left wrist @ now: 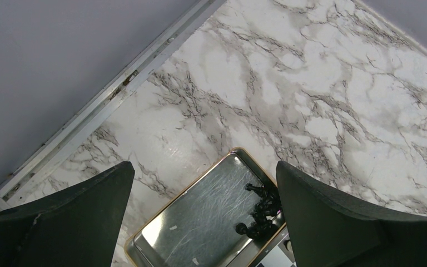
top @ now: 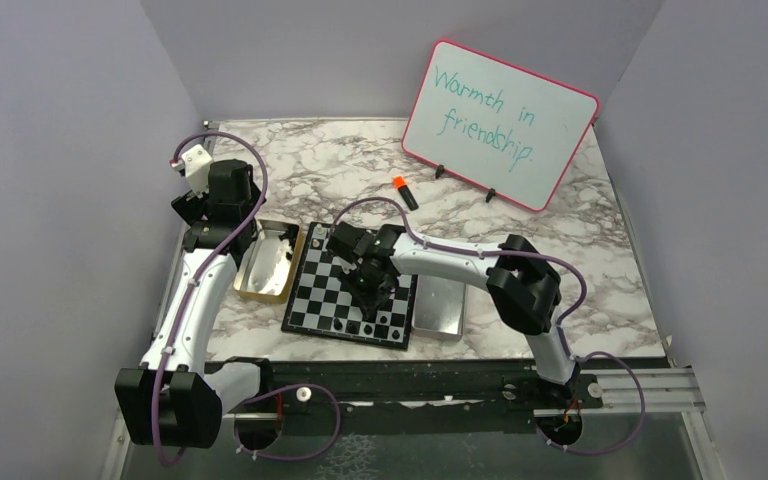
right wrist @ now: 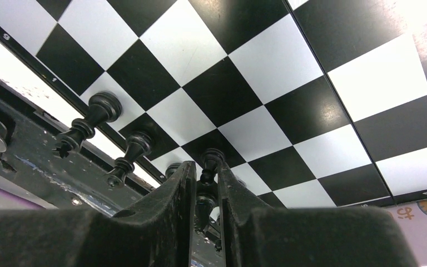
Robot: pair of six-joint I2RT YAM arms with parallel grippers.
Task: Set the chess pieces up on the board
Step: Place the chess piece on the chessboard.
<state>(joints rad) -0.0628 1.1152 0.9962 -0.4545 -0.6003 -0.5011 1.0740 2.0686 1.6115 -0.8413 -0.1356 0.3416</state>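
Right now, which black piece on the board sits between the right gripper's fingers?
The pawn in the second row from the near edge, standing in the gap of the right gripper; the taller pieces to its left stand clear.

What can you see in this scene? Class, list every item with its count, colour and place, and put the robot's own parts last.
board: one, black and silvery-white checks, table centre.
chess pieces: black, at least four along the board's near edge, plus a small cluster in the gold tray.
gold tray: one, gold-rimmed, left of the board.
silver tray: one, silver, right of the board.
marker: one, black with an orange cap, behind the board.
whiteboard: one, pink-framed, propped up back right.
table: one, white marble.
left gripper: one, black, open above the gold tray.
right gripper: one, black, fingers closely flanking one black piece.
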